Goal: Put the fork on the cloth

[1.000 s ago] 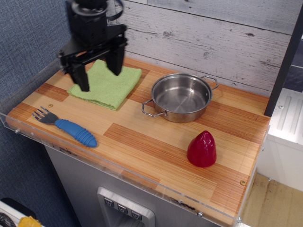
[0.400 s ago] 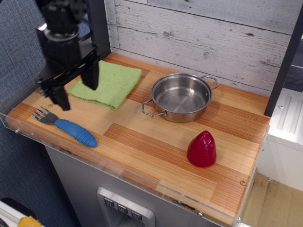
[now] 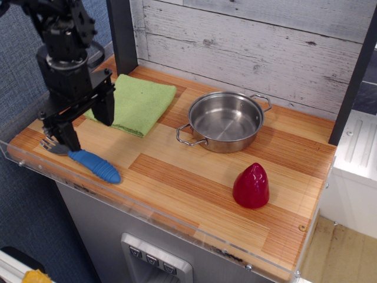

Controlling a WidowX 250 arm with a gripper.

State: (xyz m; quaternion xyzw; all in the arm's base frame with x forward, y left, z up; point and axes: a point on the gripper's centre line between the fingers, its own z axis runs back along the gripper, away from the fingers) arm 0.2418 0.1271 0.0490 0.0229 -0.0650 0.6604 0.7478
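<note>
The fork [image 3: 88, 161] lies on the wooden counter near the front left edge, with its blue ribbed handle pointing right and its grey tined head to the left, partly hidden by one finger. My gripper [image 3: 88, 131] is open and empty, low over the counter just above the fork's head end. One of its black fingers [image 3: 69, 137] is by the tines and the other is near the cloth's front edge. The light-green cloth [image 3: 138, 103] lies flat at the back left, behind the gripper.
A steel pan [image 3: 225, 121] with two handles stands in the middle at the back. A red cone-shaped object [image 3: 251, 185] stands front right. A clear plastic rim [image 3: 147, 213] runs along the counter's front and left edges. A wooden plank wall [image 3: 265, 41] rises behind.
My gripper has moved from over the cloth to the left and forward, and come down toward the fork's head. It stays open. The fork, cloth and pan have not moved.
</note>
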